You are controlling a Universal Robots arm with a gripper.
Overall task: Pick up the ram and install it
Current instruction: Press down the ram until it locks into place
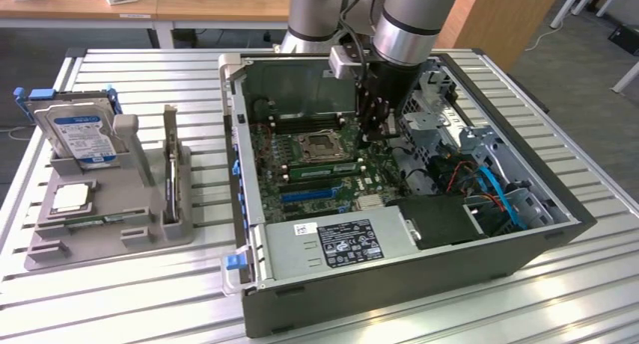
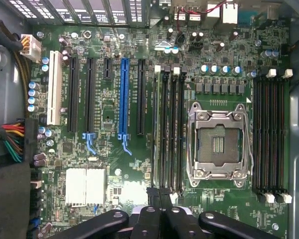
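The ram [image 1: 88, 222] seems to be the thin green stick lying in the grey holder [image 1: 135, 235] on the desk [image 1: 120, 299], just beside the CPU chip [image 1: 72, 198]; you see this from the exterior view. The wrist view gives you the jaws, pressed together, above the motherboard [image 2: 134, 169], well apart from the ram.

One hard drive [image 1: 82, 134]; one CPU chip [image 1: 72, 198]; one computer case [image 1: 299, 303].

Room is lying open over the motherboard [image 1: 299, 188] around the gripper [image 1: 375, 133]; drive cage [image 1: 435, 109] and cables [image 1: 494, 191] are crowding the case's [image 1: 399, 299] edge at the exterior view's right.
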